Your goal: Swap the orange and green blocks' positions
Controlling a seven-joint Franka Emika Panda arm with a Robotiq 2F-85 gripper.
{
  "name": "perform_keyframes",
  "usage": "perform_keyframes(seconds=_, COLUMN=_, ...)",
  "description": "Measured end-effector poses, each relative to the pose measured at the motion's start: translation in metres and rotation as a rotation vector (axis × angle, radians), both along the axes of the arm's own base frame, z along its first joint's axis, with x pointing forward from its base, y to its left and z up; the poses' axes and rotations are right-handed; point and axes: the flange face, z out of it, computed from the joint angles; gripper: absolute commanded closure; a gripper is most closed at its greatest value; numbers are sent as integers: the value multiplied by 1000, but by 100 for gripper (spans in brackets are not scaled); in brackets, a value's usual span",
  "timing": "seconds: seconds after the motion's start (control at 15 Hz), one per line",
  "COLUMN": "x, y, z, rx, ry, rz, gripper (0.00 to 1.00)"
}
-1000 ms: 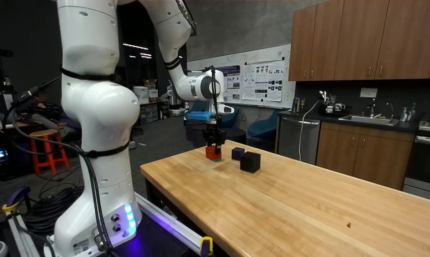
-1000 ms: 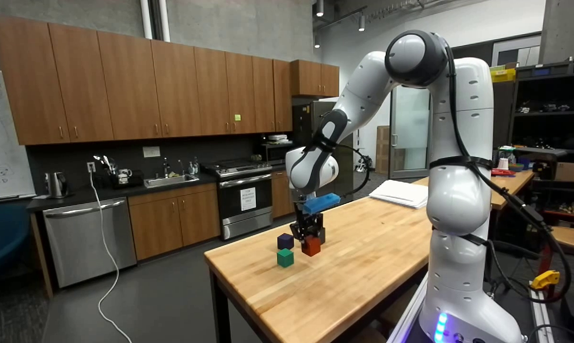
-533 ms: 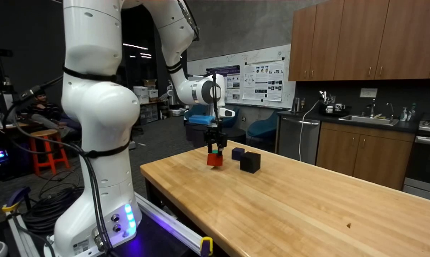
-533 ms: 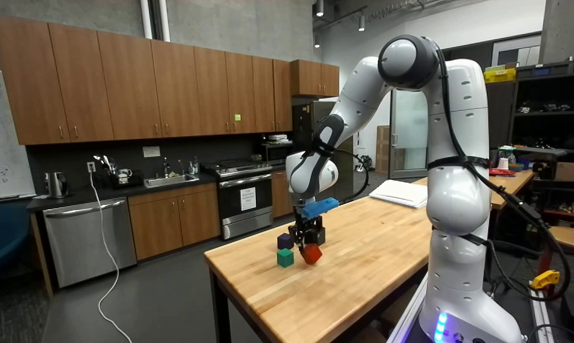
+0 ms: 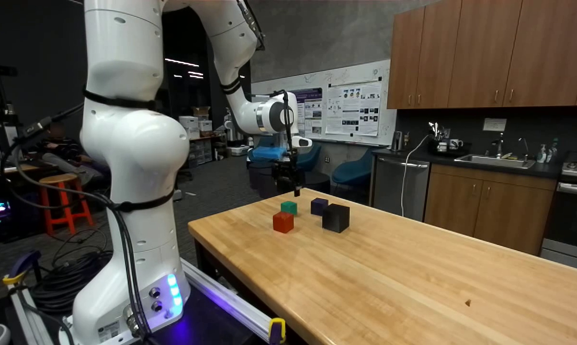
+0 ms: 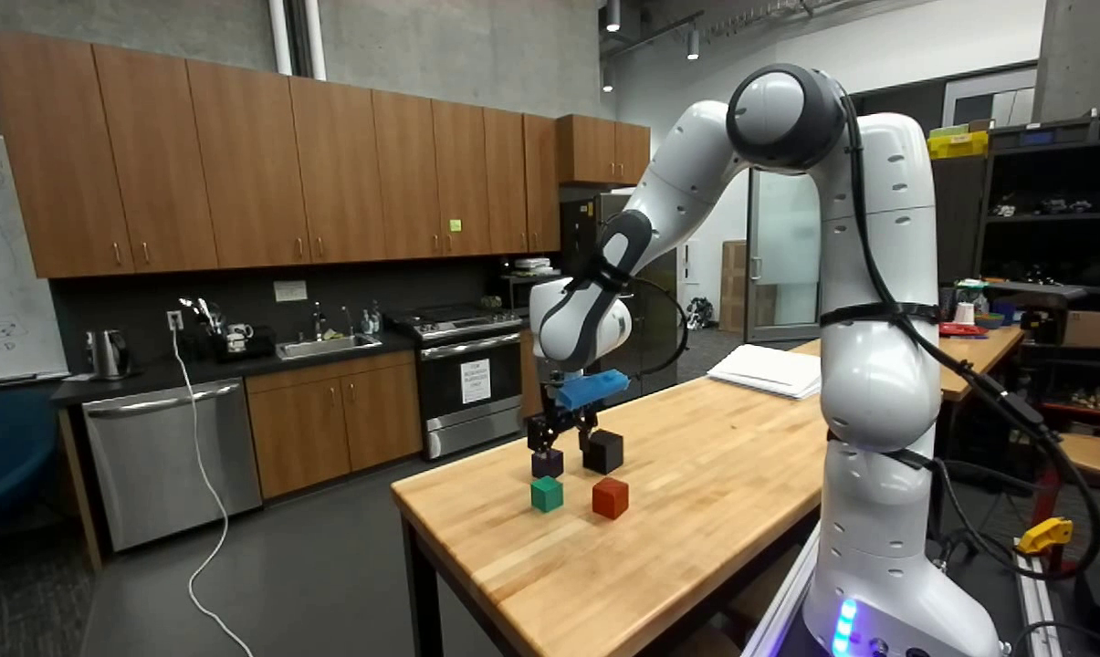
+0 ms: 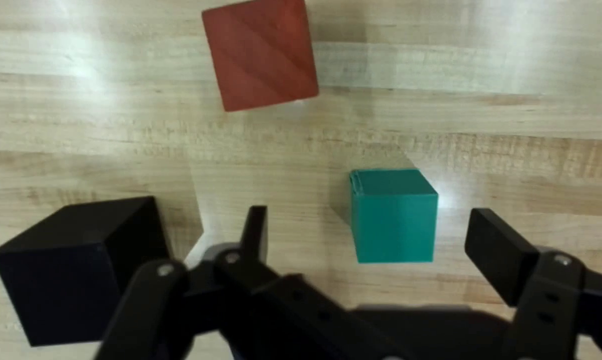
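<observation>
The orange block [image 5: 283, 223], reddish in colour, sits flat on the wooden table by itself; in the wrist view the orange block [image 7: 263, 55] is at the top, away from the fingers. Beside it stands the green block [image 6: 547, 494], a small gap apart. My gripper [image 6: 565, 438] is raised above the table with spread jaws, holding nothing. In the wrist view the green block [image 7: 395, 227] appears in the gap between the open fingers, below them and touching neither. An exterior view puts the gripper [image 5: 288, 189] above and beyond the green block [image 5: 288, 207].
A black block [image 5: 335, 218], the largest, and a dark blue block [image 5: 319, 206] stand near the green one. The gripper's fingers hang close above the dark blue block [image 6: 547, 464] and black block [image 6: 603, 452] in an exterior view. White papers [image 6: 769, 370] lie farther along the table.
The orange block, earlier held and tilted in the gripper, now rests flat on the table, nearer the camera in both exterior views. The gripper has opened, risen and moved off it.
</observation>
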Motion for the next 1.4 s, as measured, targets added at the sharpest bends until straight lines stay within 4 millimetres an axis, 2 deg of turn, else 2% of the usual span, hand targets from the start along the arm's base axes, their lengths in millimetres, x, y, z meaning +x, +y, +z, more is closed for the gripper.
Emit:
perform_keyframes(seconds=0.2, x=8, y=17, z=6, rx=3, ry=-19, rz=33, gripper=0)
perform_keyframes(seconds=0.4, x=15, y=26, z=4, rx=4, ry=-19, rz=58, gripper=0)
perform_keyframes(seconds=1.0, x=34, y=26, z=-31, rx=3, ry=28, rz=77, gripper=0)
perform_keyframes(seconds=1.33, x=48, y=23, z=-43, rx=2, ry=36, rz=74, gripper=0)
perform_keyframes(seconds=1.4, x=51, y=21, z=-45, rx=1, ry=37, rz=73, gripper=25)
